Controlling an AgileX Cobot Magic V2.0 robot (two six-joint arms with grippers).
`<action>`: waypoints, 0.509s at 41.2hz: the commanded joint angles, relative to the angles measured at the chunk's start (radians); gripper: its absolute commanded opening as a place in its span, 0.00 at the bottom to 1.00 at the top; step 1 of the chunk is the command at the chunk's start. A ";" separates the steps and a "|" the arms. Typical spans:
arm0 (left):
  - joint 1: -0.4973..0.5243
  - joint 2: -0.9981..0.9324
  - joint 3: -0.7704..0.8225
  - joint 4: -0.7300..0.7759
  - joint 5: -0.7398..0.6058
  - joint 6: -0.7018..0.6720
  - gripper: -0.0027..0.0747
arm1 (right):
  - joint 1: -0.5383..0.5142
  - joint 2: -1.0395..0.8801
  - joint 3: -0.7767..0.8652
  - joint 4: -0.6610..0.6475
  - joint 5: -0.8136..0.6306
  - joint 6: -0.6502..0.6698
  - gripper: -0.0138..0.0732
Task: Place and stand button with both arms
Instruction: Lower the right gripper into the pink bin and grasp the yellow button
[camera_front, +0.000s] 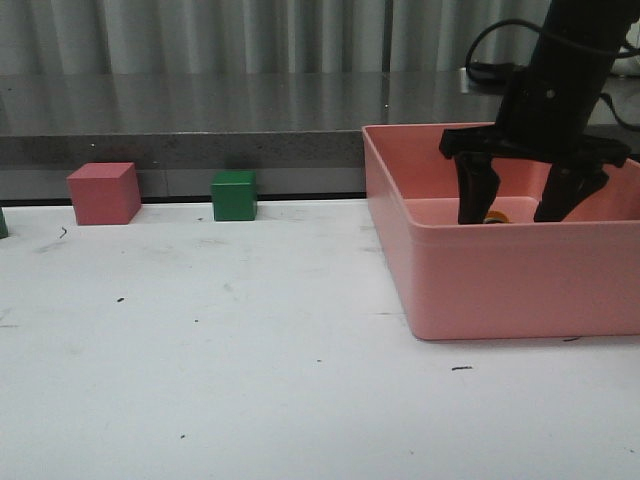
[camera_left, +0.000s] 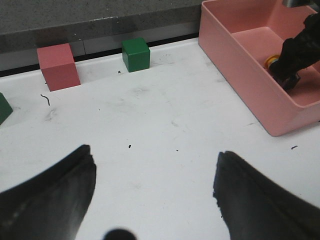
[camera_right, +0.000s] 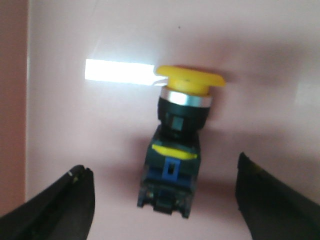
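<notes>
Button (camera_right: 179, 145) is lying on its side on the floor of the pink bin (camera_front: 480, 275), yellow cap, silver ring, black collar and blocky base with a blue tab all visible from my right wrist cam. Right pincer (camera_front: 525, 205) is down inside the bin, jaws apart, one finger on each side of the button and neither touching it. From the front I only catch a sliver of yellow between the fingers.

Left pincer (camera_left: 155, 200) hangs over the white table (camera_front: 200, 380), jaws part open, holding nothing. Its wrist cam shows bare scuffed tabletop between the fingers.

Along the far edge of the table: pink cube (camera_front: 103, 193), then green cube (camera_front: 234, 195) to its right, apart from each other and well apart from the bin. Another green block (camera_left: 4, 107) is clipped at the far left edge.
</notes>
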 joint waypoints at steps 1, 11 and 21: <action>-0.009 0.002 -0.034 -0.009 -0.062 0.001 0.67 | -0.002 -0.011 -0.053 -0.008 -0.023 0.042 0.84; -0.009 0.002 -0.034 -0.009 -0.062 0.001 0.67 | -0.002 0.016 -0.074 -0.008 -0.013 0.046 0.53; -0.009 0.002 -0.034 -0.009 -0.062 0.001 0.67 | -0.002 -0.015 -0.113 -0.008 0.049 0.045 0.48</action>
